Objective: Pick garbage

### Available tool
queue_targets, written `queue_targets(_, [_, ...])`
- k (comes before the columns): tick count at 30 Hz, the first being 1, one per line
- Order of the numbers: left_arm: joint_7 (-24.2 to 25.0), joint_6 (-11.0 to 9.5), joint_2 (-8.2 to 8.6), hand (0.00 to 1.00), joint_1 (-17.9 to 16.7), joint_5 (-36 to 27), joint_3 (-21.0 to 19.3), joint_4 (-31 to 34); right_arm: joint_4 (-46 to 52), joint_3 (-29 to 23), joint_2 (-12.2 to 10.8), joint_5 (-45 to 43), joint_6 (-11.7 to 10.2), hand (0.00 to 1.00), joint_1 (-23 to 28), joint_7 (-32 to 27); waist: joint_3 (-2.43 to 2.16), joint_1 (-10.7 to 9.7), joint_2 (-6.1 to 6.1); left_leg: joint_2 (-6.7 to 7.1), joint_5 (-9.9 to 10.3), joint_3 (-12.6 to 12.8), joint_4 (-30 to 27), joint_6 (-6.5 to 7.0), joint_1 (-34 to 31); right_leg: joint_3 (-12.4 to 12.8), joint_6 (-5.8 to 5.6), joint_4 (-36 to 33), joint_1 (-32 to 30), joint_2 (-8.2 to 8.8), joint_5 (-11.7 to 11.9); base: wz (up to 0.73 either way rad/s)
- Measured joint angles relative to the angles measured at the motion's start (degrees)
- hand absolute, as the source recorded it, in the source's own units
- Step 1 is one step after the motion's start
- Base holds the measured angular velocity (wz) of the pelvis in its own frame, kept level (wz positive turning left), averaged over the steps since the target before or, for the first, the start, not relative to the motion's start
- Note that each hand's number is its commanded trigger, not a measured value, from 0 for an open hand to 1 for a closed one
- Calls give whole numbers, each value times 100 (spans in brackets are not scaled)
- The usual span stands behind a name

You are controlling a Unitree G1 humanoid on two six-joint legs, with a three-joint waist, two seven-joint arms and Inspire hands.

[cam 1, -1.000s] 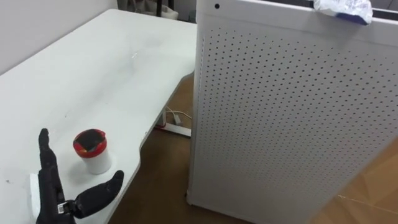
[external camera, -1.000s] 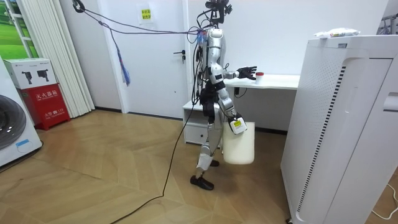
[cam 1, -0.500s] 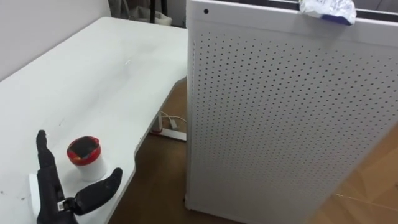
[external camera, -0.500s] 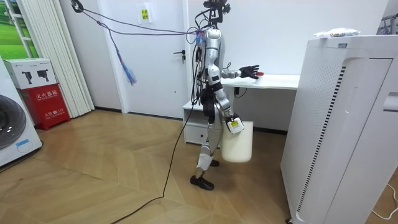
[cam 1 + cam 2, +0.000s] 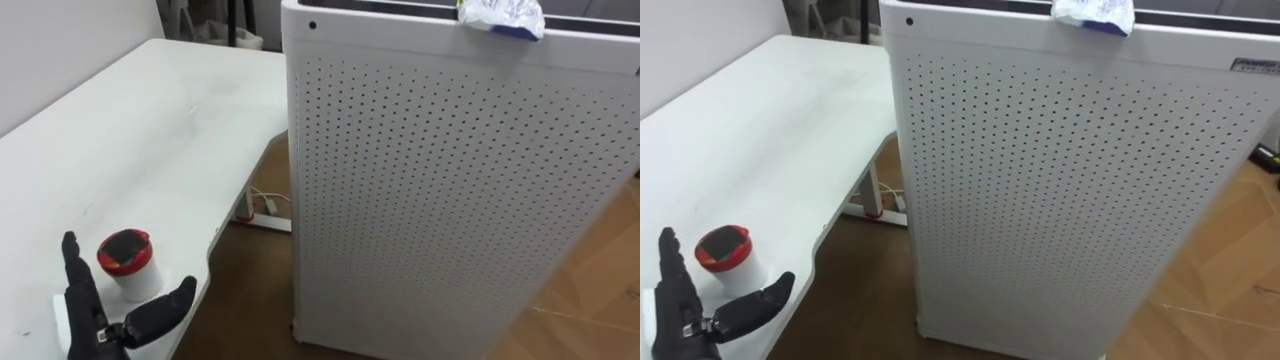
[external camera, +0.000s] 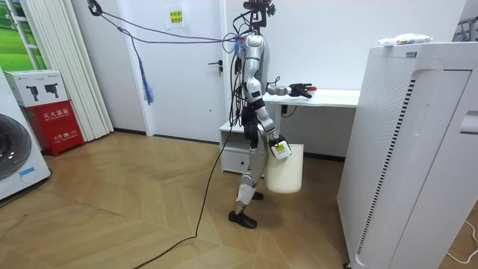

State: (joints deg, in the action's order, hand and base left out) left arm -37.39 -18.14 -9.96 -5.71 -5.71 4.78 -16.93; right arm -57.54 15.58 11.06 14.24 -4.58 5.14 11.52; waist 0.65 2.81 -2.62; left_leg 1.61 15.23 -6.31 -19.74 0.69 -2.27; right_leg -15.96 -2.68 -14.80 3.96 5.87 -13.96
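A small white cup with a red lid [image 5: 125, 265] stands near the front edge of the white desk [image 5: 130, 130]. My left hand [image 5: 88, 318] lies open just in front of it, fingers straight on the cup's left and thumb spread out to its right, not touching it. A crumpled white and blue wrapper [image 5: 500, 15] lies on top of the tall white perforated cabinet [image 5: 450, 180]. In the room view I stand at the desk's end with my right hand [image 6: 278, 148] low at my side, holding a white bin [image 6: 285, 170].
The cabinet stands close on my right, with a strip of wooden floor [image 5: 250, 290] between it and the desk. A white power strip with a cable [image 5: 265, 212] lies on the floor under the desk. The flat white piece is part of my left hand.
The head camera has shifted, so the desk and cabinet slid left in the eye view. My left hand stays open and the cup now sits a little closer between fingers and thumb.
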Motion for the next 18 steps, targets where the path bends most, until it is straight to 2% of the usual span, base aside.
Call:
queue_targets(4, [-3,41,-3,0,12,-152,-4,-35,19,0,1,-4,45,100,8,-13,-7,-31,-10,-2,0,20,-1,0,1,7,-4,10,6,-4,3,0])
queue_targets(8, [4,53,-8,0,187,-264,-9,-367,175,-3,2,-5,46,100,72,-41,-3,-44,0,-14,0,59,1,0,13,32,-6,15,6,-9,5,-4])
queue_targets(13, [-8,54,-8,0,410,-327,-15,-723,210,-3,2,-4,61,100,67,-47,26,-79,57,-37,0,142,17,0,62,109,-9,14,15,-22,21,-8])
queue_targets(18, [-36,85,-8,0,558,-378,-17,-924,210,-1,2,-4,166,100,65,-23,12,-84,89,-48,0,172,41,0,89,155,-7,6,19,-30,25,-3])
